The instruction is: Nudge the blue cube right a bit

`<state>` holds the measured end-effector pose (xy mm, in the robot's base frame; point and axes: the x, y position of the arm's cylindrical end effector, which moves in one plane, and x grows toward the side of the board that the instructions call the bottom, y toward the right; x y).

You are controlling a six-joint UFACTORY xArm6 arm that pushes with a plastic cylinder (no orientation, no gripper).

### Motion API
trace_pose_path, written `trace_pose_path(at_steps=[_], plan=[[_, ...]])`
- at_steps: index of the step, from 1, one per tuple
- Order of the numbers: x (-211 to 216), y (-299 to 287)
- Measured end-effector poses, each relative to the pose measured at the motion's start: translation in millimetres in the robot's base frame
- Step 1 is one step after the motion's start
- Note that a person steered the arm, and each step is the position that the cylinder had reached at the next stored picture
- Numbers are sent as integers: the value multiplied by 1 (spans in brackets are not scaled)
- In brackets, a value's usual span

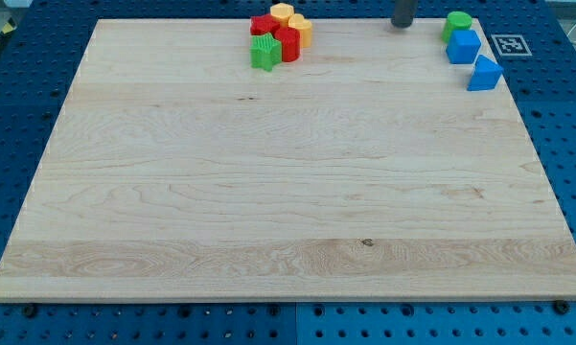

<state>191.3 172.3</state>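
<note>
The blue cube (pixel 463 46) sits near the board's top right corner. A green cylinder (pixel 458 22) touches it just above, and a blue triangular block (pixel 484 74) lies just below and right of it. My tip (pixel 401 26) is at the view's top, left of the blue cube and a little above its level, with a clear gap between them. The rod runs up out of the view.
A cluster sits at the top centre: a red block (pixel 263 24), a yellow block (pixel 282 13), an orange-yellow block (pixel 300 30), a red cylinder (pixel 287 43) and a green star-like block (pixel 264 54). A printed marker tag (pixel 511 44) lies off the board's (pixel 288 192) right edge.
</note>
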Motion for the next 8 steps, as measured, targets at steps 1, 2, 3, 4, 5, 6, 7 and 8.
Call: trace_pose_path(at_steps=[1, 2, 3, 4, 5, 6, 7, 8], plan=[[24, -5], [68, -9], [74, 3], [87, 16], [92, 18], [78, -5], [36, -34], [1, -28]])
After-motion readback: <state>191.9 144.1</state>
